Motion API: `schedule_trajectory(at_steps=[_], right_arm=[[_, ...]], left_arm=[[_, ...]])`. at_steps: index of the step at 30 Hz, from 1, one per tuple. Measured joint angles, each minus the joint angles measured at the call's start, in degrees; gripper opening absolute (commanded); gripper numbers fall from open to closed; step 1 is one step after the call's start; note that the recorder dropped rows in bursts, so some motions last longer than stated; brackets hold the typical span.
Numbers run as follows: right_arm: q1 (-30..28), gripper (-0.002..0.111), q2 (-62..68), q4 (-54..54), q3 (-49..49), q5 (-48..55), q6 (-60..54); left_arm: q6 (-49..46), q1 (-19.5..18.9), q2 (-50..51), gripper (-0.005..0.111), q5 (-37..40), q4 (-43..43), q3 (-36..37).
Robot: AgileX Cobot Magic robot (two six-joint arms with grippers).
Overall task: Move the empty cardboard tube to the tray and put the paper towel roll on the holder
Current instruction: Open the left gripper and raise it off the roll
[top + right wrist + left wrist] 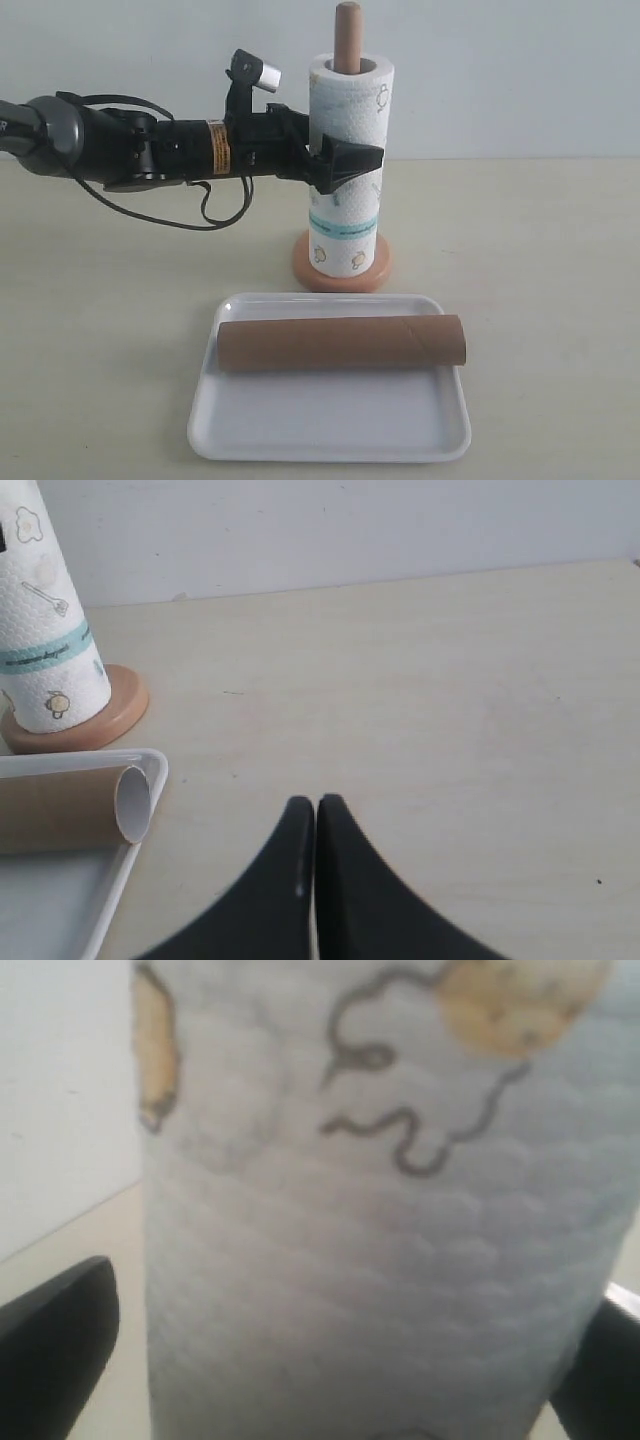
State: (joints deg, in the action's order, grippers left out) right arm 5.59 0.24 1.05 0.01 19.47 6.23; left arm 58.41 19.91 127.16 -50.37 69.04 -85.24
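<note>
Tube point(343, 343): brown cardboard cylinder, lying in white tray point(330, 422).

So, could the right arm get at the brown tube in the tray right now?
Probably yes. Only bare table lies between the shut right gripper and the tube lying in the tray; the jaws would need opening first.

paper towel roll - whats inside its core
The holder: its dowel tip sticks out of the top of the paper towel roll, and its disc base shows underneath. The shaft between is covered by the paper.
</note>
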Motion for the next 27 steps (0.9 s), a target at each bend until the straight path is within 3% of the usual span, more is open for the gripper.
schedule_trajectory(at_steps=[10,27], right_arm=[[0.0,0.0,0.0,0.0,0.0,0.0,0.0],[0.0,0.0,0.0,0.0,0.0,0.0,0.0]], left_arm=[[4.5,0.0,-3.8,0.11,0.6,3.9,0.0],[24.5,0.0,-14.6,0.11,5.4,23.3,0.0]])
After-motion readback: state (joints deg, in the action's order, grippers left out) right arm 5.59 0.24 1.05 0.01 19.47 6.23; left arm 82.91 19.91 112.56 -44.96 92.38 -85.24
